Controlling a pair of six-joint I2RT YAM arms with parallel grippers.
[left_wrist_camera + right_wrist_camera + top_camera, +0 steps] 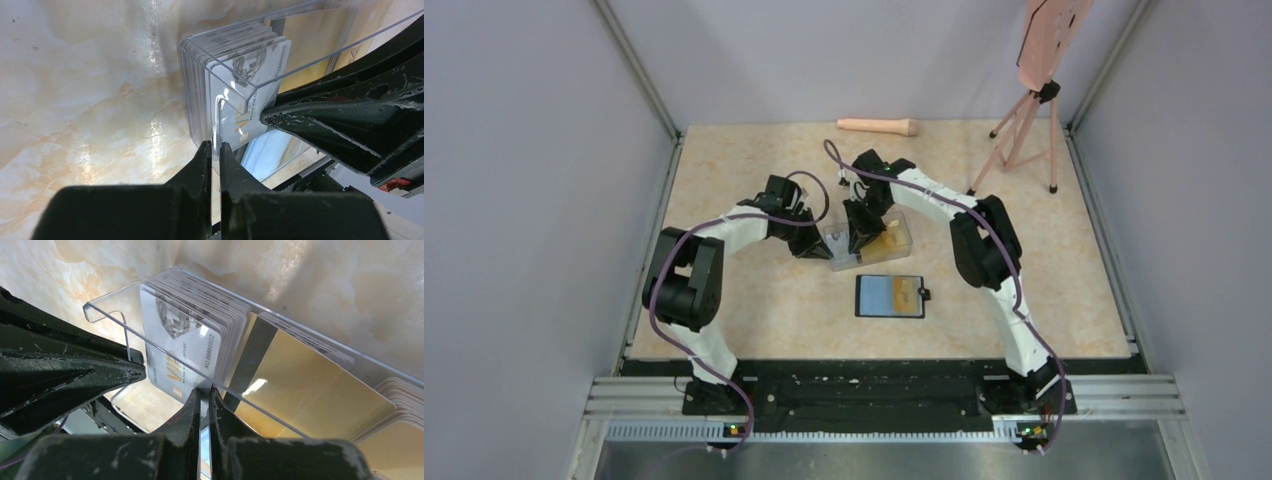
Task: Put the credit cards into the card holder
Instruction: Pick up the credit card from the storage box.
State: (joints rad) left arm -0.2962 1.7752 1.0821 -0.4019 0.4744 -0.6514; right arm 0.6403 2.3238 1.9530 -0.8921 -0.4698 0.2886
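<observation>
The cards [182, 342] are not in the holder [890, 296] yet. They stand on edge in a clear box [905, 236] in the middle of the table [754, 310]. A white stack sits at one end of the box. Yellow cards [305, 385] lean beside it. The holder lies open and flat at 6 o'clock from the box, just beside it, with a bit of yellow on its blue inside.

Both arms reach in from the near edge and bend at the elbow, so they meet over the box. The left arm comes in from 9 o'clock and the right arm from 2 o'clock. Each one tips its wrist down.

The left claw [215, 152] is almost together. It pinches the thin clear wall at the end of the box, next to the white stack. I think it does this so the light box will not slide.

The right claw [204, 397] is almost together too. A thin clear strip sits between its fingers, right below the corner of the front white card. It looks like the long wall of the box, but I am not sure it is not a card edge. The two claws are very near each other at that corner.

The next job is probably to lift one card out. The cards are packed tight, so two could come up at once.
</observation>
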